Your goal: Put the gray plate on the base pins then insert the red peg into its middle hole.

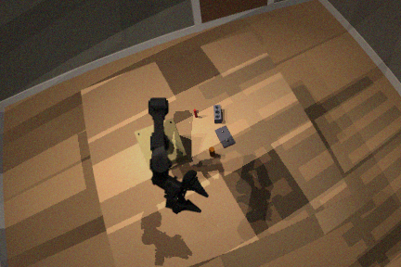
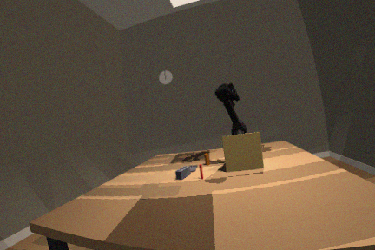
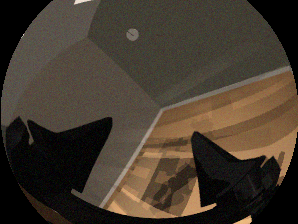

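A thick gray piece with three dark holes in a row, apparently the plate (image 1: 218,114) (image 2: 183,173), lies on the table, apart from the other parts. A flat gray piece with two small marks that look like pins, apparently the base (image 1: 225,136) (image 2: 193,168), lies beside it with nothing on it. The red peg (image 1: 196,113) (image 2: 201,172) stands upright on the table near the holed piece. My gripper (image 1: 204,203) (image 3: 153,129) is wide open and empty, raised well away from all the parts. Its fingers are not clearly visible in the exterior view.
An orange cylinder (image 1: 212,151) (image 2: 207,159) stands close to the flat gray piece. A yellow-green block (image 1: 145,141) (image 2: 243,153) stands under the arm as its pedestal. Shadows of the arm fall across the table.
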`<state>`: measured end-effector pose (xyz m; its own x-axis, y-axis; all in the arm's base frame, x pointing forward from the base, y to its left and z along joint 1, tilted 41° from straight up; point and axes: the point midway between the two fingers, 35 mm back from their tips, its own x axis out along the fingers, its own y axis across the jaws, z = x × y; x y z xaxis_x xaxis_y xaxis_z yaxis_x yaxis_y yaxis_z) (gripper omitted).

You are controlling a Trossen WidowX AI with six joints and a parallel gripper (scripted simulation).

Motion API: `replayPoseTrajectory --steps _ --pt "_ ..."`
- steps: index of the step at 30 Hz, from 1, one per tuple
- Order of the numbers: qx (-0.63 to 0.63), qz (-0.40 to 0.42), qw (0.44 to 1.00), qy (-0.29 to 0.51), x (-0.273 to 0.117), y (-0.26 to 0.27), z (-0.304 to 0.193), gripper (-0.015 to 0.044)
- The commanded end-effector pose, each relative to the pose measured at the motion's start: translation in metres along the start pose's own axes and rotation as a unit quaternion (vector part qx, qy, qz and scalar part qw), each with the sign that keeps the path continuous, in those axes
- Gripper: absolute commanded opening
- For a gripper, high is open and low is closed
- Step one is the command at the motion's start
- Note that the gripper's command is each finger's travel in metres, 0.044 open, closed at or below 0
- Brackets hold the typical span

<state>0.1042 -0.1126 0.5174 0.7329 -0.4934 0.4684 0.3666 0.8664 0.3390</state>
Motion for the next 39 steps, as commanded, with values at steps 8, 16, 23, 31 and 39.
replayPoseTrajectory --steps 8,16,23,31,39 --pt "0.070 0.005 0.997 0.005 0.023 -0.030 -0.005 0.0440" --pt "0.121 -0.028 0.990 0.061 0.074 -0.076 -0.046 0.0440" --pt "0.135 -0.039 0.978 0.156 0.116 -0.086 -0.125 0.0440" --pt "0.112 -0.060 0.956 0.263 0.141 -0.084 -0.209 0.0440" --pt "0.104 -0.049 0.914 0.389 0.142 -0.051 -0.305 0.0440"
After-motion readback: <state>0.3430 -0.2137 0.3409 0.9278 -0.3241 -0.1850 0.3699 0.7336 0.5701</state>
